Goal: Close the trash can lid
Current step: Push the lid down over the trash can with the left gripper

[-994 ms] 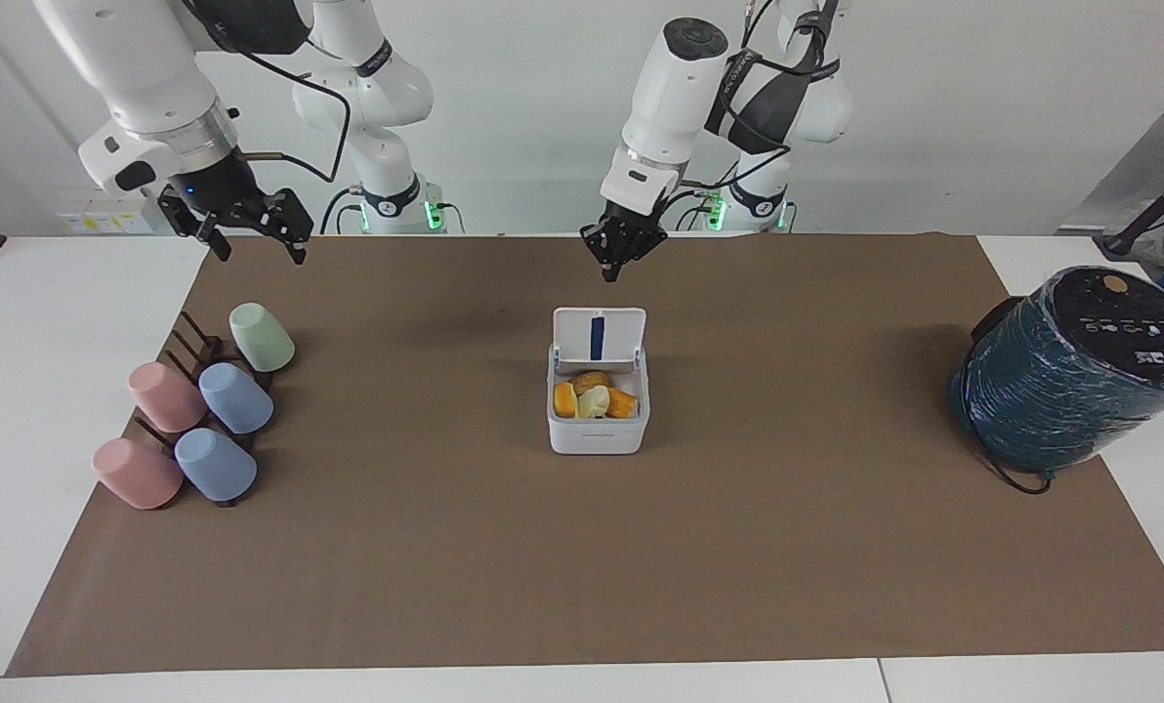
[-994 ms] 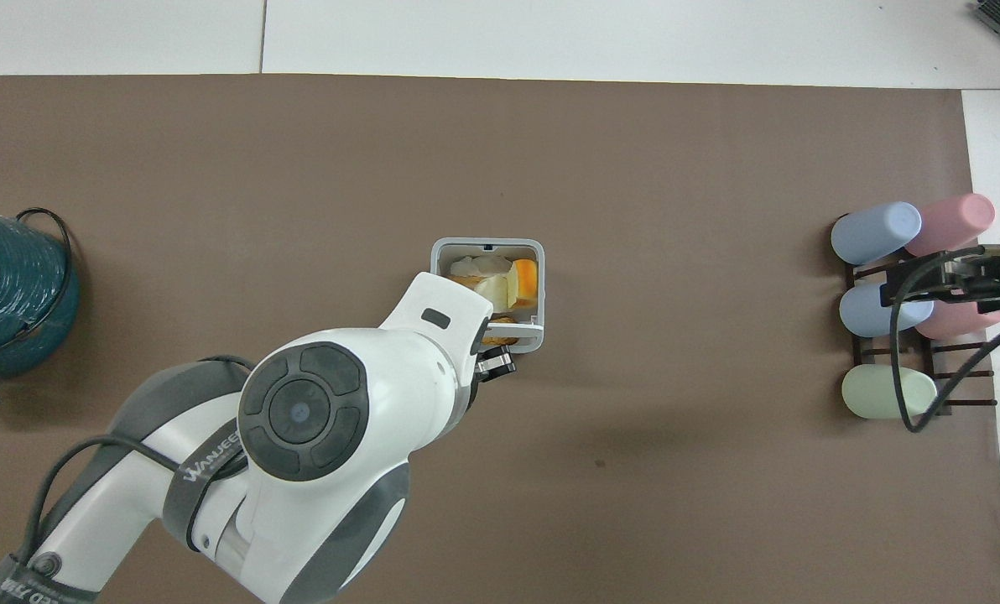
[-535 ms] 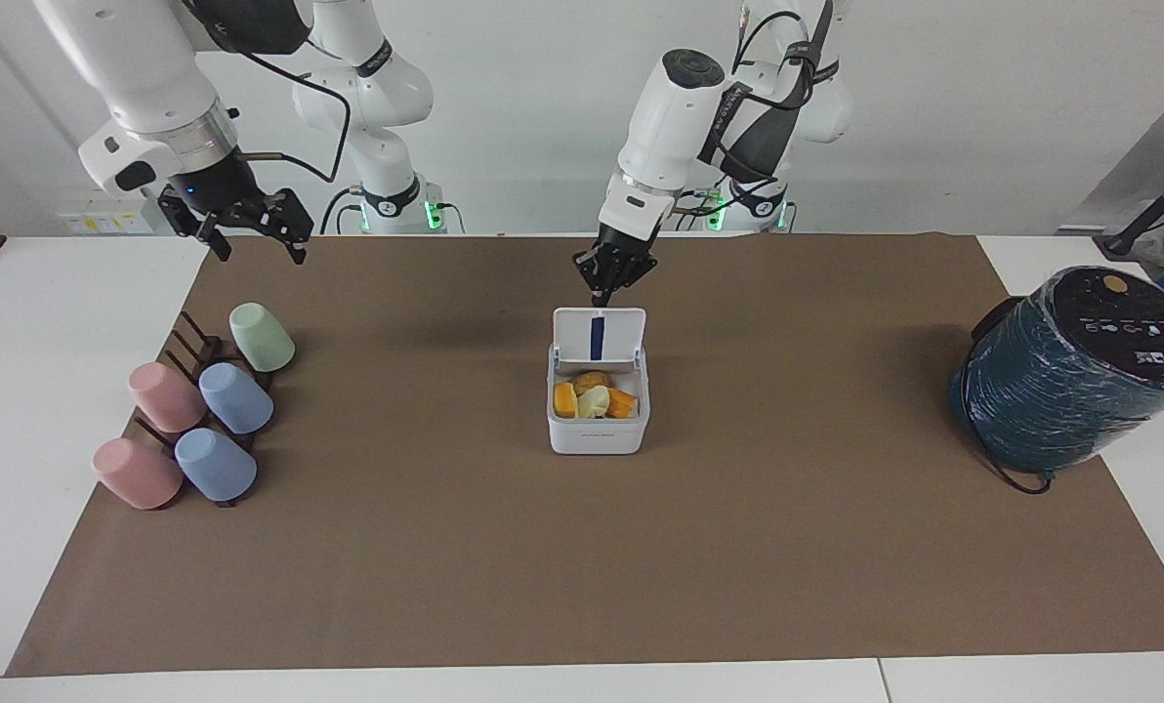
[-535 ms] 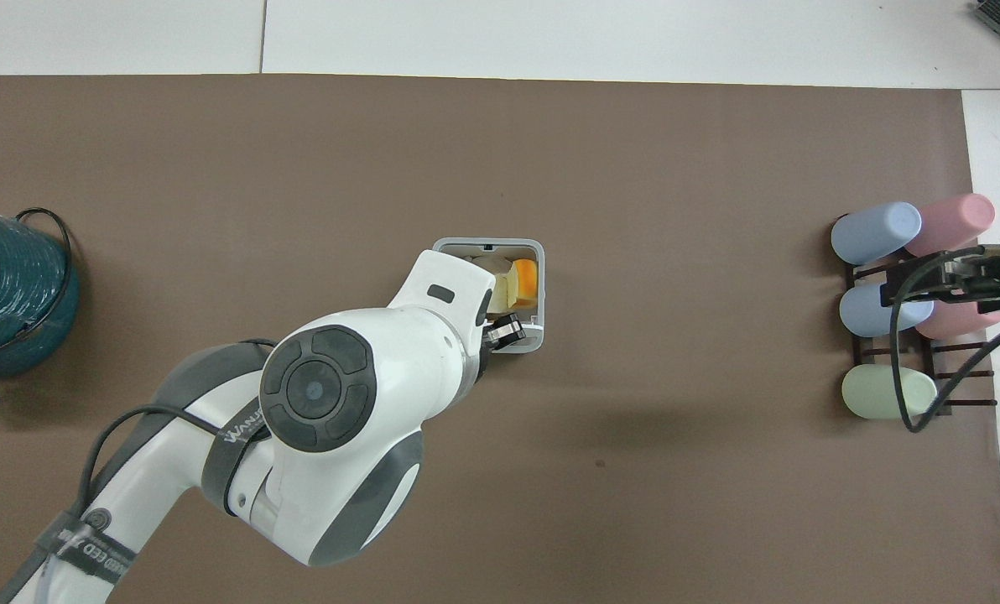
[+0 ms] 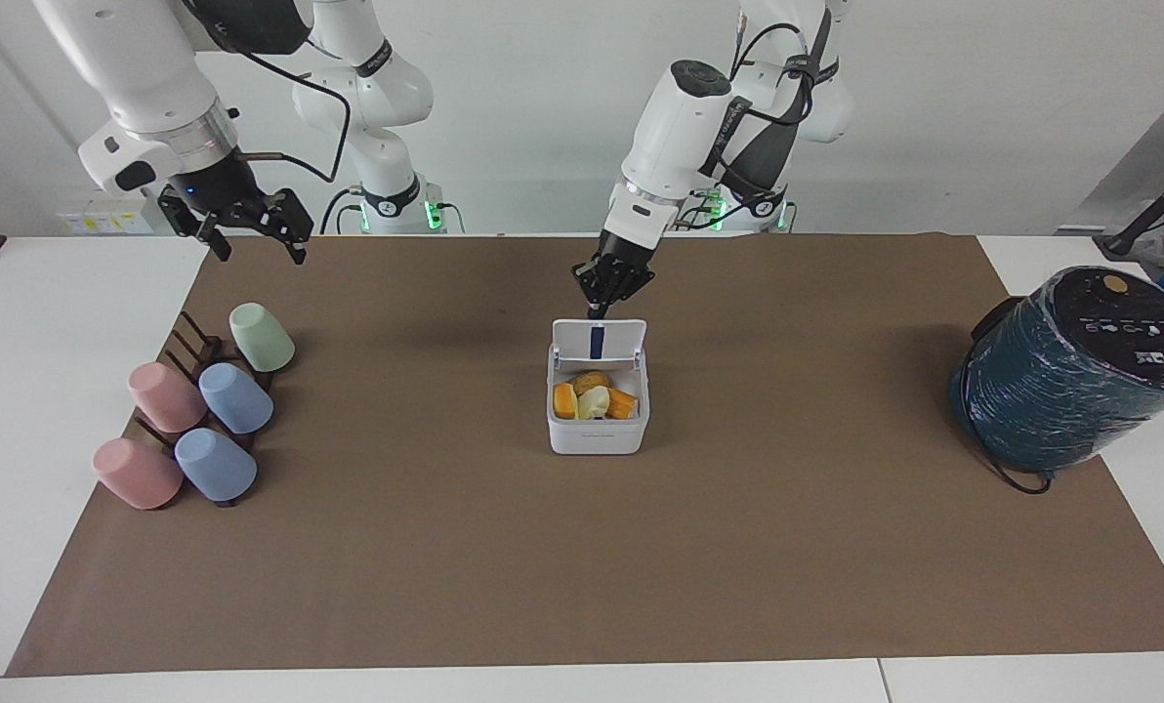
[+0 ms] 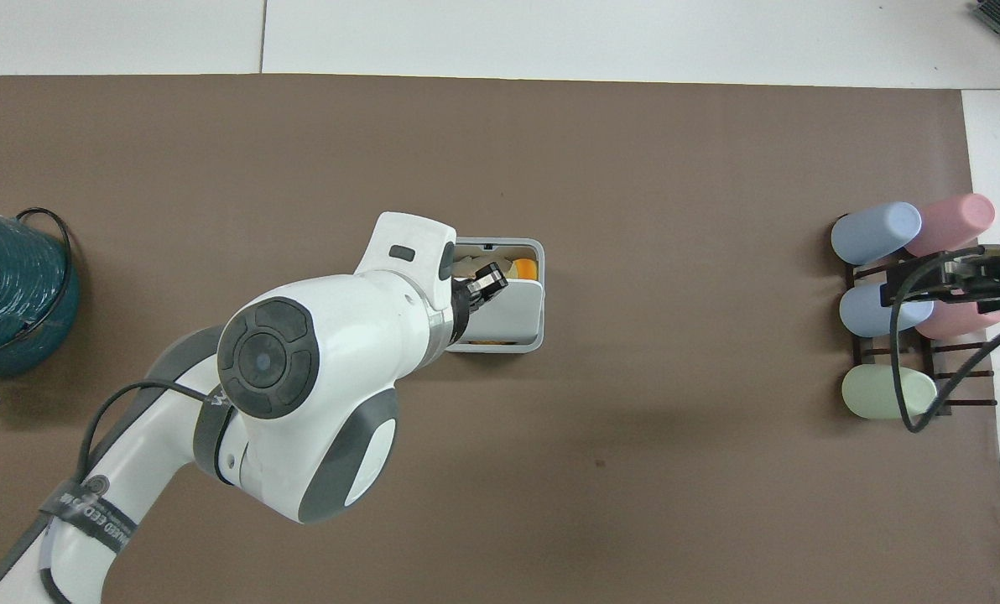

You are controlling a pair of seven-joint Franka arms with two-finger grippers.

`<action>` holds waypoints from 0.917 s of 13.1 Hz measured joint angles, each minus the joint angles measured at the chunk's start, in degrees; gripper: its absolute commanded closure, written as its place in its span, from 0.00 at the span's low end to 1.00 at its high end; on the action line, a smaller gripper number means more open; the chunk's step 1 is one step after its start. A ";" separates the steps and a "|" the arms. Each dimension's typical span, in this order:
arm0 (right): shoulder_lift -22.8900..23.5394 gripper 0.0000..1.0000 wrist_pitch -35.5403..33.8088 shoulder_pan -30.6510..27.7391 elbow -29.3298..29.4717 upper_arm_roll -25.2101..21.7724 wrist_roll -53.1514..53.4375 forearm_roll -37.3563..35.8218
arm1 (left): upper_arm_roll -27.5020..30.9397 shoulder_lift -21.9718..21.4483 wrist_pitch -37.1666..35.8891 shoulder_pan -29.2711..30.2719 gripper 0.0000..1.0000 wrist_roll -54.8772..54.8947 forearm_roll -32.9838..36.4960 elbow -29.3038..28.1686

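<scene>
Jaws of the left gripper (image 5: 597,307) look pressed together, touching the top edge of the half-raised lid (image 5: 598,343) on the trash can (image 5: 597,434) mid-worktop; right gripper (image 5: 255,239), jaws spread, waits above the cup rack (image 5: 191,344).

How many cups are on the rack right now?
5, all lying tilted on the dark rack at the right arm's end of the table: green cup nearest the robots, then a pink and blue pair, then another pink and blue pair.

one trash can (image 5: 597,430), five cups (image 5: 236,398), perhaps four scraps (image 5: 594,396)
</scene>
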 measured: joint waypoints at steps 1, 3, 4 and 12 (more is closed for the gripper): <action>0.00 0.00 0.00 0.00 0.00 0.00 0.00 0.00 | 0.03 0.30 0.49 0.00 1.00 0.00 -0.03 0.00; 0.00 0.00 0.00 0.00 0.00 0.00 0.00 0.00 | 0.04 0.96 1.96 0.03 1.00 0.00 -0.03 0.00; 0.00 0.00 0.00 0.00 0.00 0.00 0.00 0.00 | 0.04 1.22 2.36 0.14 1.00 0.00 -0.04 0.00; 0.00 0.00 0.00 0.00 0.00 0.00 0.00 0.00 | 0.02 2.62 4.09 0.53 1.00 2.47 -0.04 -0.02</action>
